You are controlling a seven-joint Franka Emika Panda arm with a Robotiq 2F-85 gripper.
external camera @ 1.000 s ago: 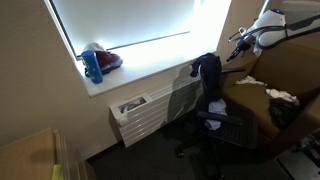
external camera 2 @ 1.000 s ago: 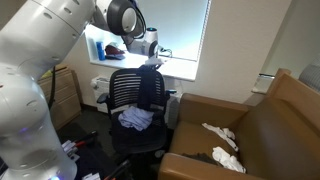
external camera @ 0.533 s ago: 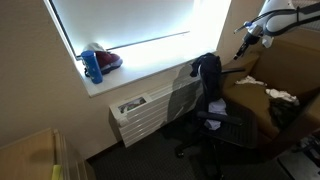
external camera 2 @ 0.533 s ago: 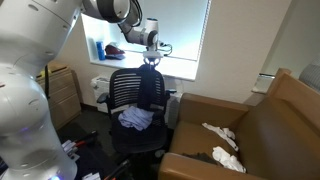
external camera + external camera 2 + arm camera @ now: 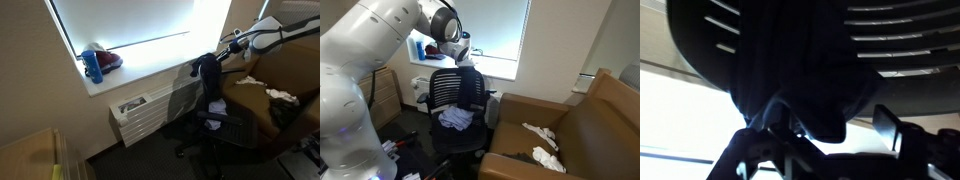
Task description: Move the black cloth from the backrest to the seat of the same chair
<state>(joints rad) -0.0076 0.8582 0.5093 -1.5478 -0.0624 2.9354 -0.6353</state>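
Dark and blurred in the wrist view: can't trace where the black cloth (image 5: 800,75) ends against the backrest (image 5: 905,45). Cropped by the bottom edge there, the gripper (image 5: 815,140). Cut off at the right edge in an exterior view, the arm (image 5: 295,28); far too small to read the fingers.

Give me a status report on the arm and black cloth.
Gripper at backrest top, jaws open. Black cloth draped over backrest. Light cloth lying on seat.
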